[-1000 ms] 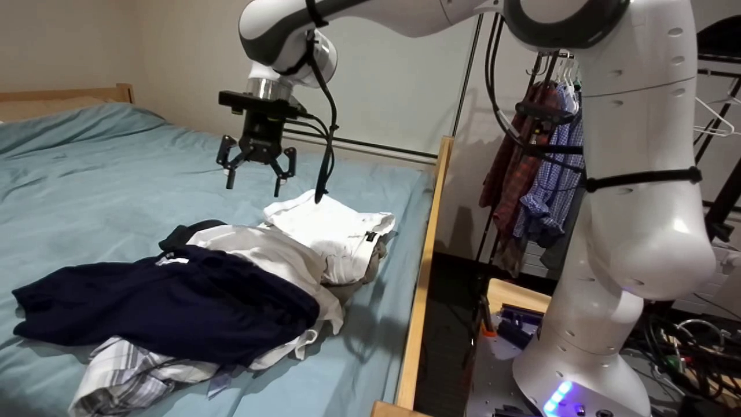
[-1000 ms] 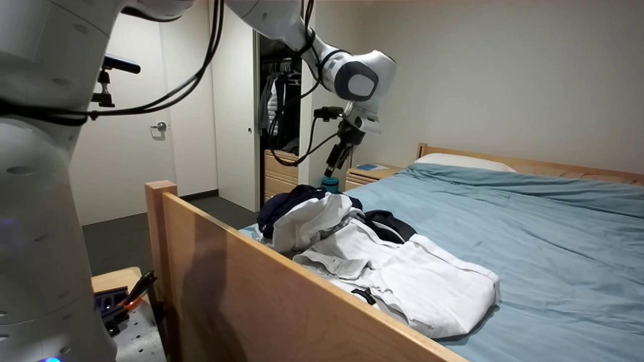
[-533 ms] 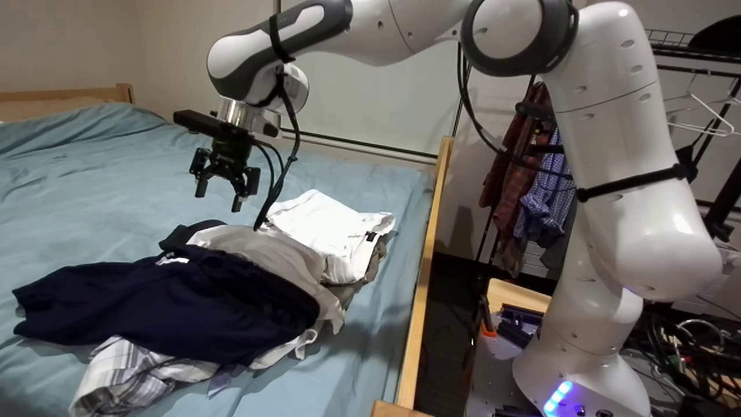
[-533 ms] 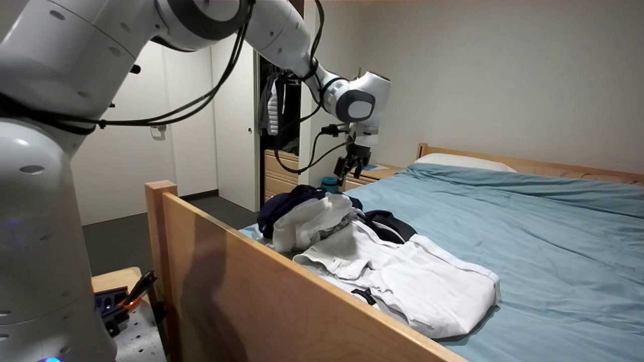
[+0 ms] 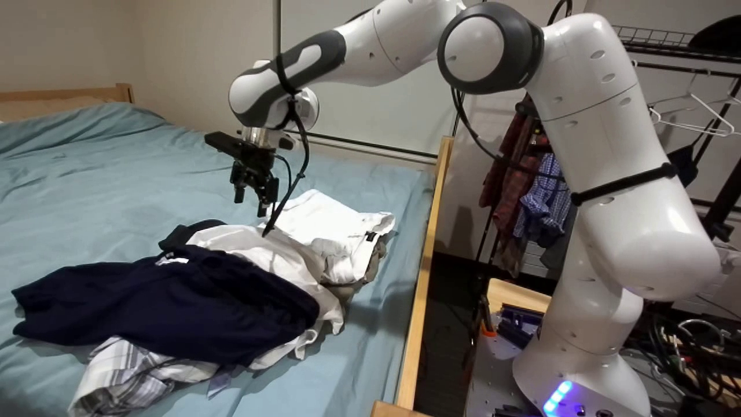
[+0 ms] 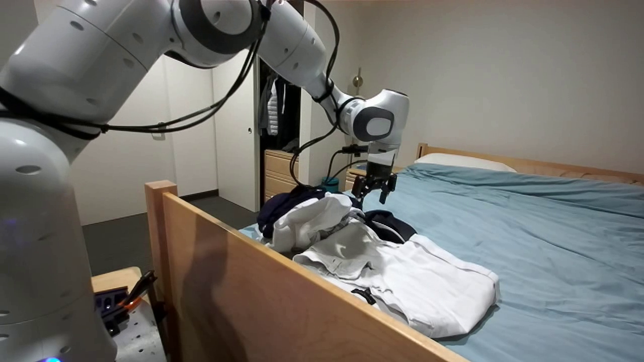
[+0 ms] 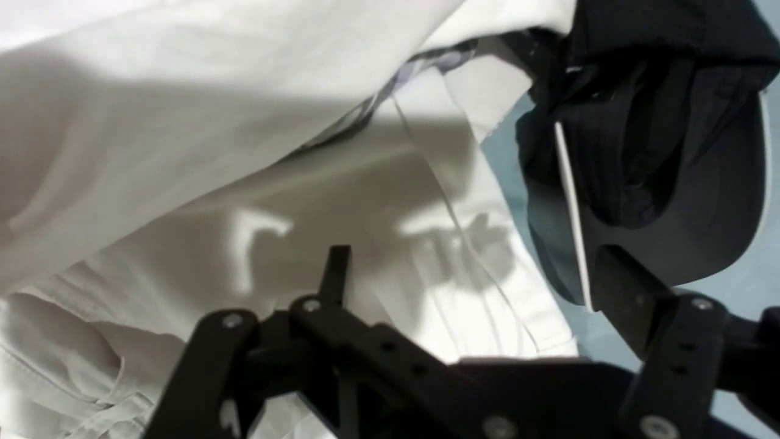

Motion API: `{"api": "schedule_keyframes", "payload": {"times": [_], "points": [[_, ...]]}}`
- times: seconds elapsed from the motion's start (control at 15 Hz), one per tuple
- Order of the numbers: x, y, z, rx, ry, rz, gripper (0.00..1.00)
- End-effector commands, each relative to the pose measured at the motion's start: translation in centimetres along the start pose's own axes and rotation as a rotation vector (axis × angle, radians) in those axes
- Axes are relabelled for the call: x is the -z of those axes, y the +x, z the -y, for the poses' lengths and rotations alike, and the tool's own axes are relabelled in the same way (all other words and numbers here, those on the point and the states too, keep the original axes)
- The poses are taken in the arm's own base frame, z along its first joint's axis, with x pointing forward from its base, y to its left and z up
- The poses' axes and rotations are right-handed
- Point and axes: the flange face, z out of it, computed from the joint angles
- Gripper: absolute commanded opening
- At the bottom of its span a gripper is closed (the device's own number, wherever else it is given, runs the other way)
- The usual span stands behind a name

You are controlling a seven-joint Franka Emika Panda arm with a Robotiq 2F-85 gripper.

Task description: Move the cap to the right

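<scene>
The cap is dark, with a thin pale edge along its brim. It lies at the right of the wrist view. In both exterior views it shows as a dark shape beside the pile, partly covered by other clothes. My gripper is open and empty, pointing down above the pile. In the wrist view, white cloth shows between the spread fingers. The right-hand finger overlaps the brim's lower edge in that view, but I see no grip on it.
A navy shirt, white garments and a plaid shirt lie piled on the blue bed. A wooden bed board stands between the arm base and the bed.
My gripper has come down and turned more upright. In an exterior view it moved left, then back right; in an exterior view it moved steadily right. The clothes and cap look unmoved.
</scene>
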Motion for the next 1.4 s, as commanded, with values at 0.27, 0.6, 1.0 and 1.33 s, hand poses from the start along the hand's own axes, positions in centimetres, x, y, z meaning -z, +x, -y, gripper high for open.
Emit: {"api": "schedule_keyframes", "payload": {"times": [0.27, 0.6, 1.0, 1.33], "points": [[-2.2, -2.5, -0.6, 0.116, -0.103, 0.022, 1.00], [-2.9, -2.5, 1.8, -0.044, -0.009, 0.010, 1.00], [-5.4, -1.6, 5.2, -0.141, 0.068, -0.065, 1.00], [-7.8, -0.5, 6.5, -0.111, 0.024, -0.122, 1.00]]}}
